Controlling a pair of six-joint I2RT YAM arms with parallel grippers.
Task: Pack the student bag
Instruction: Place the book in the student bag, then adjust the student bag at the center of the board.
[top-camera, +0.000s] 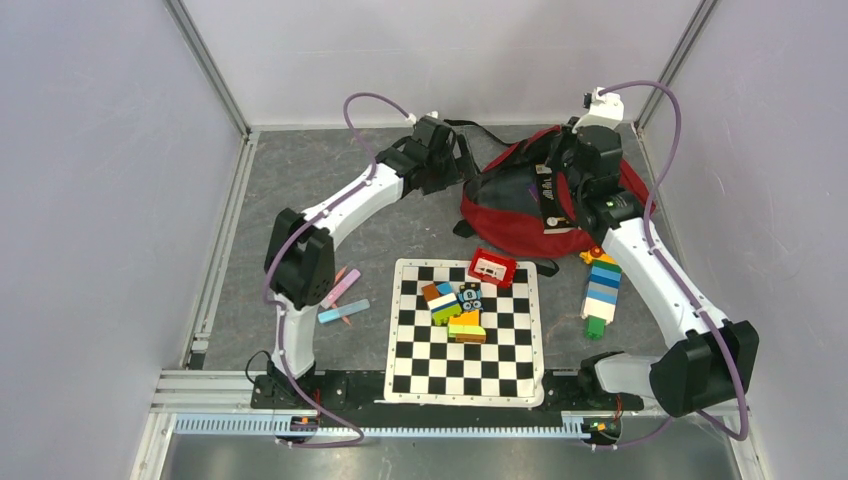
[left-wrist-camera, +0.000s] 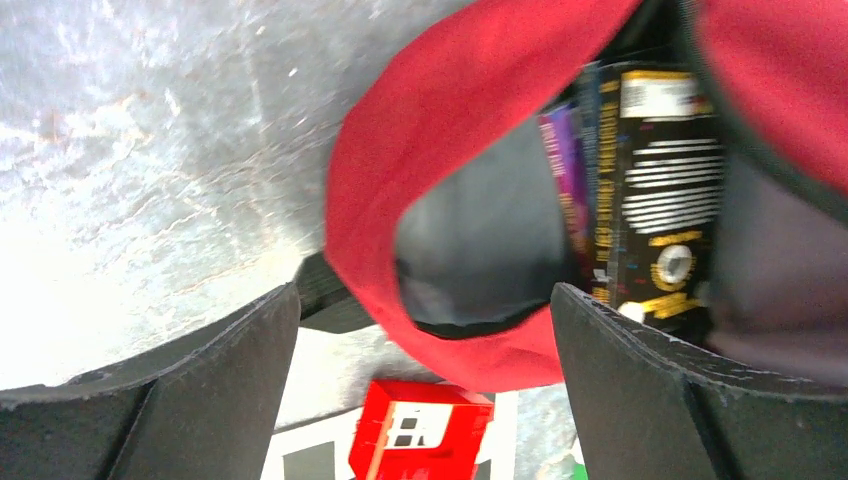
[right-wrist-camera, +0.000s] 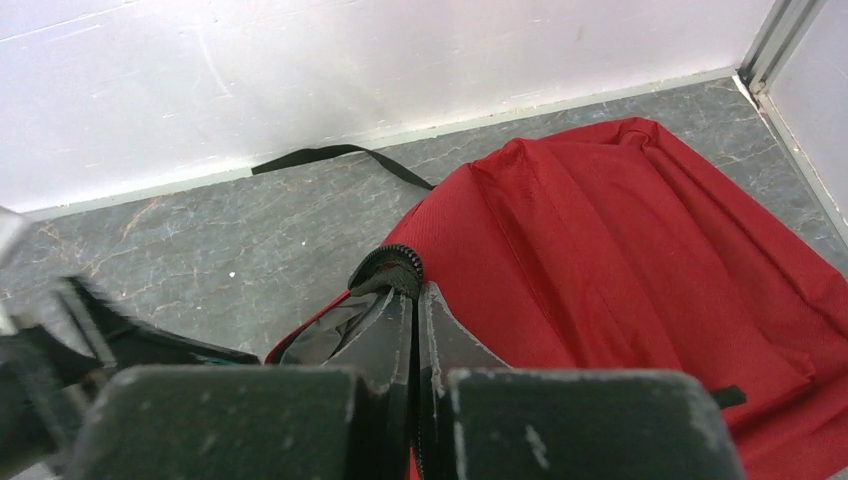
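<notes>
The student bag, a dark red backpack, lies at the back of the table. Its mouth gapes toward my left gripper. In the left wrist view the bag shows its grey lining, and a black book stands inside beside a purple one. My left gripper is open, with nothing between its fingers, just outside the bag's red rim. My right gripper is shut on the bag's black zipper edge and holds it up; red fabric spreads behind it. From above, the right gripper sits over the bag.
A checkered mat lies in front of the bag, with a small red toy box and several coloured blocks on it. A tall block stack lies to the right, and markers to the left. White walls enclose the table.
</notes>
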